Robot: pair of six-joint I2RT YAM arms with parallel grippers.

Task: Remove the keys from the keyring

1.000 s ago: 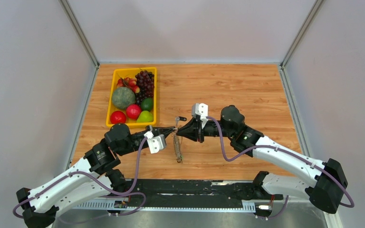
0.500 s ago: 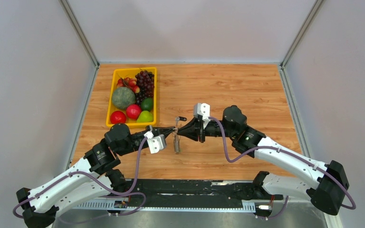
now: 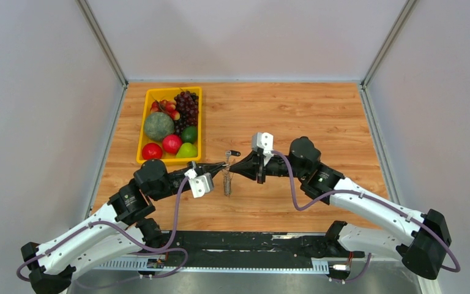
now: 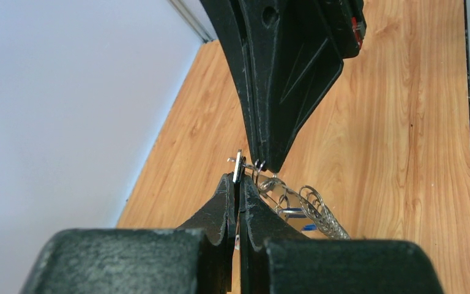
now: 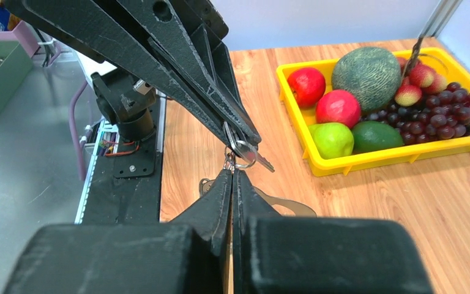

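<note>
My left gripper (image 3: 223, 166) and right gripper (image 3: 232, 166) meet tip to tip above the table's middle. The grey coil keyring (image 3: 226, 183) hangs down between them. In the left wrist view the left gripper (image 4: 238, 177) is shut on a thin silver key (image 4: 238, 165), and the coil (image 4: 321, 213) with blue key heads (image 4: 292, 212) trails beside it. In the right wrist view the right gripper (image 5: 232, 171) is shut on the keyring's small ring (image 5: 243, 160), from which a silver key (image 5: 263, 162) sticks out. A black-headed key (image 3: 232, 154) sticks out by the grippers' tips.
A yellow basket (image 3: 143, 131) of fruit stands at the back left, close behind the left arm; it also shows in the right wrist view (image 5: 367, 160). Grey walls close in the wooden table (image 3: 318, 116) on three sides.
The hanging coil has been drawn up: its lower end sits higher and it looks shorter than a second ago. The right arm has shifted slightly right. Both grippers stay shut.
</note>
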